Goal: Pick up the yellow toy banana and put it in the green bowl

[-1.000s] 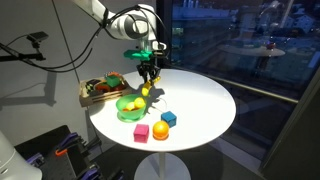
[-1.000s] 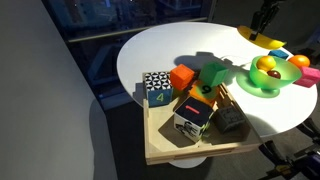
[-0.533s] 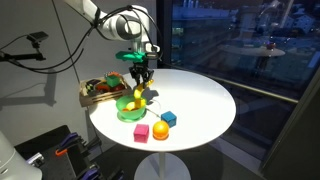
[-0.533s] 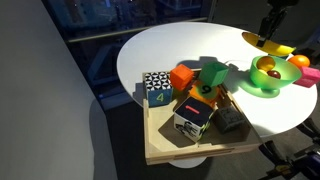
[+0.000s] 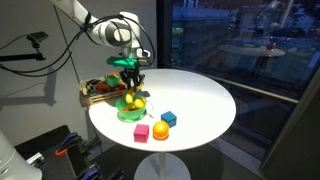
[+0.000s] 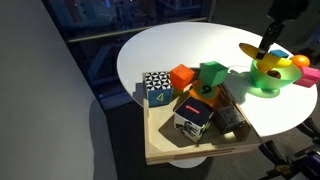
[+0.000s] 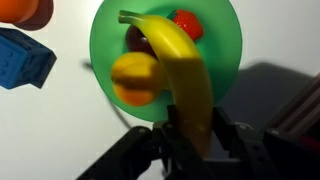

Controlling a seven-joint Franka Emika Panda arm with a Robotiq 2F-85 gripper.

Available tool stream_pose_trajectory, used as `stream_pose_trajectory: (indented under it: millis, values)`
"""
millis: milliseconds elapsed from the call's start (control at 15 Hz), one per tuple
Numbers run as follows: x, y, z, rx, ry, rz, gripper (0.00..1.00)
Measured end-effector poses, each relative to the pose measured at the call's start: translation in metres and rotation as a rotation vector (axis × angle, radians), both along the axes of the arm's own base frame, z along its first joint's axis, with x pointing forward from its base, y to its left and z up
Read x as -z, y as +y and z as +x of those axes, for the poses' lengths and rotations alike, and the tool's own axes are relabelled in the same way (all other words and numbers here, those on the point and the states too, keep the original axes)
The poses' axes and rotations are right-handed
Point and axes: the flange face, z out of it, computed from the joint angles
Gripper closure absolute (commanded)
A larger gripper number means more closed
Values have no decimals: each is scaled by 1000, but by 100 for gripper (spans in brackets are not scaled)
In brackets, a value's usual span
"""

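Note:
My gripper (image 7: pixel 194 140) is shut on the yellow toy banana (image 7: pixel 180 70) and holds it right above the green bowl (image 7: pixel 225 60). The bowl holds a yellow-orange fruit (image 7: pixel 136 78) and a red one (image 7: pixel 185 22). In an exterior view the gripper (image 5: pixel 130 79) hangs over the bowl (image 5: pixel 131 107) at the table's left side, with the banana (image 5: pixel 131 94) below it. In an exterior view the banana (image 6: pixel 254 52) is above the bowl (image 6: pixel 268 80) at the right edge, under the gripper (image 6: pixel 270 36).
A wooden tray (image 6: pixel 165 150) with several toy blocks stands beside the bowl. A blue block (image 5: pixel 168 118), an orange ball (image 5: pixel 160 131) and a pink block (image 5: pixel 142 132) lie on the round white table (image 5: pixel 200 100).
The gripper has carried the banana from the table's middle toward the tray side and now holds it over the green bowl.

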Motion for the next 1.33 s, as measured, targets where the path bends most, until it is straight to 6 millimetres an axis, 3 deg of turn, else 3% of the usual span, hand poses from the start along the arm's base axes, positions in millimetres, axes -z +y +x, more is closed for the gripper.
stream_pose_trajectory:
  millis: [467,1000,1067,1133,1267,1333]
  values:
    - [-1,-1,-16,-42,-52,90,84]
    - [17,-26,-26,-25,-86,165,84]
    - [18,-28,-27,-23,-86,168,55]
    - [19,-30,-28,-20,-86,170,34]
    - [20,-34,-28,-14,-85,175,30]
    - [20,-35,-28,-12,-86,176,23]
